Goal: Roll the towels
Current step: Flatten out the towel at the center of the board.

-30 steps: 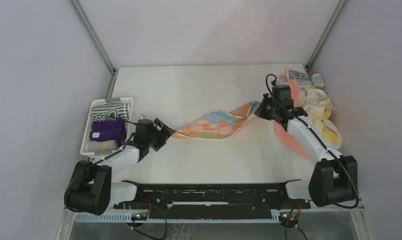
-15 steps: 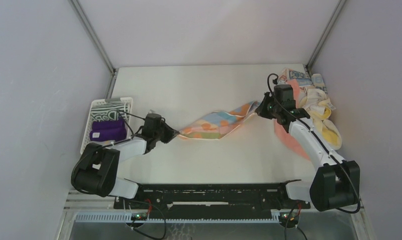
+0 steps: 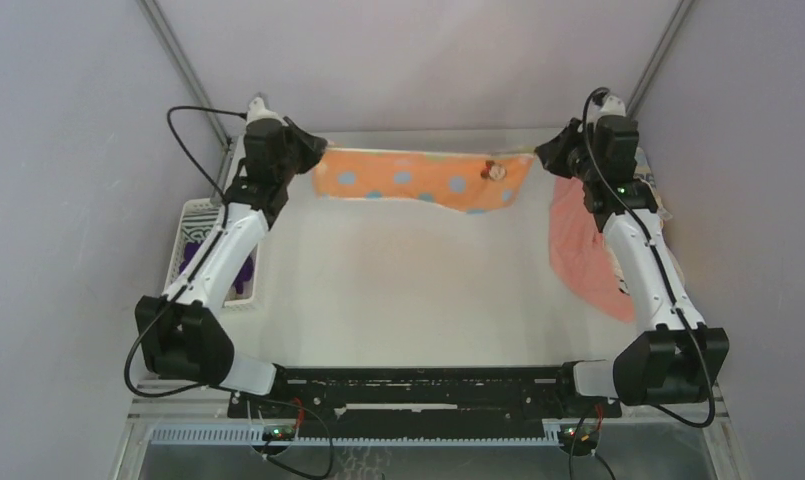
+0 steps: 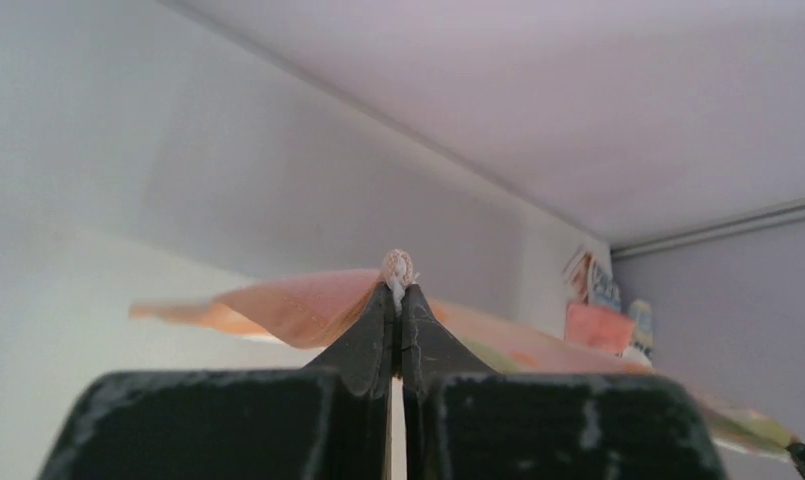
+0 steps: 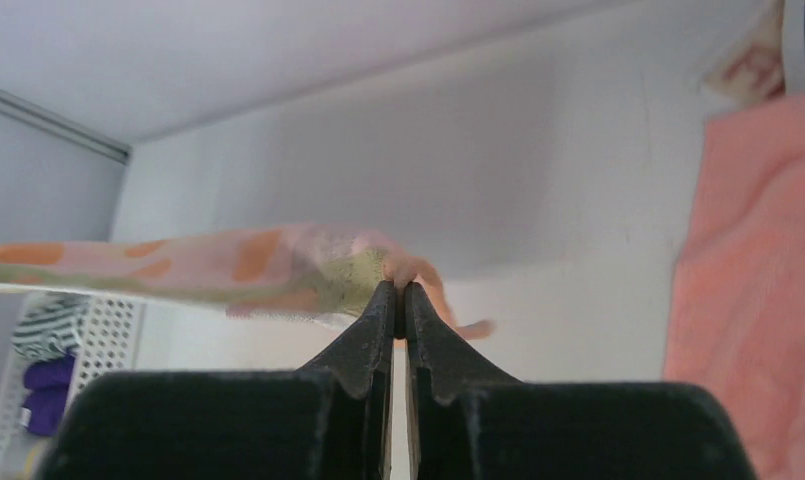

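The left tool (image 4: 399, 292) and right tool (image 5: 399, 290) each clamp a corner of the orange towel (image 3: 418, 180), stretched in the air above the far worktop (image 3: 398, 290), unrolled. The purple towel (image 3: 244, 275) in the basket (image 3: 190, 210) looks done; the pink towel (image 3: 578, 250) waits.

Pale lilac walls (image 3: 58, 150) enclose a white table (image 3: 398, 290).

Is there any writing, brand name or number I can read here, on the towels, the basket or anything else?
No text can be read anywhere.
On the orange towel, held up in the air: blue dots and a small picture patch, no letters.
On the printed towels in the far right corner: markings too blurred to read.
On the white basket: no label visible.
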### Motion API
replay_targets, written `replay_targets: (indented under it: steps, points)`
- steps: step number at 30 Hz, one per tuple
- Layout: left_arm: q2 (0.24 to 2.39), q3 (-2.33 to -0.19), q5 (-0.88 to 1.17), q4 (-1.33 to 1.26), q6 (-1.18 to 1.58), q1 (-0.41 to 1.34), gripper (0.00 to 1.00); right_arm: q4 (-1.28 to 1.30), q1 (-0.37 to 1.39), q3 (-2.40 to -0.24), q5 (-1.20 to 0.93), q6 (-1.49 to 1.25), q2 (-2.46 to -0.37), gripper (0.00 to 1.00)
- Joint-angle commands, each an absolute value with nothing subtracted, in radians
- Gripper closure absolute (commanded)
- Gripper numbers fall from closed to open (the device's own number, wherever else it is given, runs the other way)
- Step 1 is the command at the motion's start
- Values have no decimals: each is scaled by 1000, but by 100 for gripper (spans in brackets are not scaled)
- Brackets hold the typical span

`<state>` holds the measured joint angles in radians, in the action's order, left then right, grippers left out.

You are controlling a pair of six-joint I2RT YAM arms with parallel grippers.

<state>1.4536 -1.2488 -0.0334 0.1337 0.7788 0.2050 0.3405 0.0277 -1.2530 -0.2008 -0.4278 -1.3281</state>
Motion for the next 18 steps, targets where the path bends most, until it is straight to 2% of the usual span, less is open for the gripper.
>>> replay_targets:
  steps: [1, 3, 6, 8, 13, 18]
  points:
    - [1335, -1316, -132, 159, 599, 204, 98, 259, 14, -1334, -260, -439, -1277, 100]
    - [1262, -1222, -157, 125, 594, 203, 91, 253, 17, -1303, -280, -438, -1240, 100]
    - [1143, -1004, -196, 73, 658, 204, 75, 214, 19, -1156, -305, -449, -1170, 100]
    - [1073, -822, -208, 39, 724, 204, 70, 187, 30, -1045, -313, -456, -1144, 100]
    - [959, -507, -235, 17, 882, 204, 60, 140, 72, -783, -349, -483, -1146, 100]
    - [910, -403, -241, 98, 909, 204, 58, 166, 94, -645, -311, -474, -1139, 100]
